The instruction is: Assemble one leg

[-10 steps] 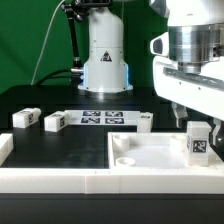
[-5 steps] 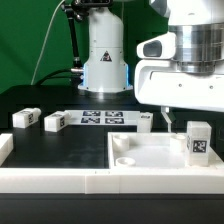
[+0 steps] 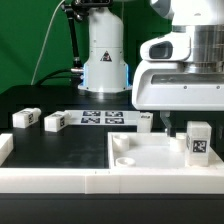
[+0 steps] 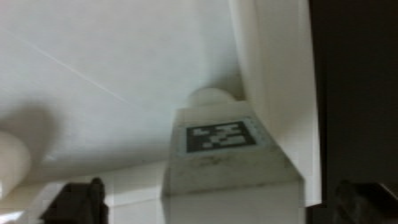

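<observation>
Gripper: the gripper (image 3: 176,124) hangs at right of centre in the exterior view, fingers spread wide with the upright leg between them, not yet gripped; its dark fingertips (image 4: 75,200) sit in the lower corners of the wrist view.
Leg: the leg (image 3: 199,141) stands upright on the white panel (image 3: 150,152), lower right of the exterior view, close to the panel's far right edge; the gripper is right over it, a finger on either side.
Wrist view: the leg (image 4: 221,150) fills the lower centre, its tag facing the camera, between the fingertips with open gaps on both sides.
Other legs: two loose legs (image 3: 27,118) lie at middle left on the black table (image 3: 60,148), well apart from the panel.
Marker board: the marker board (image 3: 102,119) lies at centre, behind the panel.
</observation>
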You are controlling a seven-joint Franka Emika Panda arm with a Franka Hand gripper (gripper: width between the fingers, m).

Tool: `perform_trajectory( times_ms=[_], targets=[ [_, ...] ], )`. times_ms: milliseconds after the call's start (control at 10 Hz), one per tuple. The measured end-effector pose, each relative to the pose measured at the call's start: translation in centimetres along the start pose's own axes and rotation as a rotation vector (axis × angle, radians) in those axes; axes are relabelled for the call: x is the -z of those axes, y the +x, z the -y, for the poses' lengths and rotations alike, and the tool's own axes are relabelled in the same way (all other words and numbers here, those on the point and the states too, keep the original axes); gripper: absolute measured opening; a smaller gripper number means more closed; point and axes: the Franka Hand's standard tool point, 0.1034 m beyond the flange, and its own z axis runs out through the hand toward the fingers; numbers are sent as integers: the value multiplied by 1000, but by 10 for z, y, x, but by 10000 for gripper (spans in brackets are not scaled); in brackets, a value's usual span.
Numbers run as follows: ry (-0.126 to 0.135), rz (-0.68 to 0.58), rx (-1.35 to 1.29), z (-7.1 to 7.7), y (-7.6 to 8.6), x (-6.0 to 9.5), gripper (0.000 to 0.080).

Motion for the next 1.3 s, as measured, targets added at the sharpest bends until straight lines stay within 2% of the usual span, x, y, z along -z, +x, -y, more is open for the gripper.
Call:
perform_trajectory(
  times_ms=[200,300,400,700,1300],
  targets=[
    [0,0,-9,0,0,0,383],
    [0,0,-9,0,0,0,383],
    [0,0,-15,0,0,0,290],
    [1,1,-114,1,0,0,290],
    [39,-10,-764,-1,-1,0,291]
  ],
)
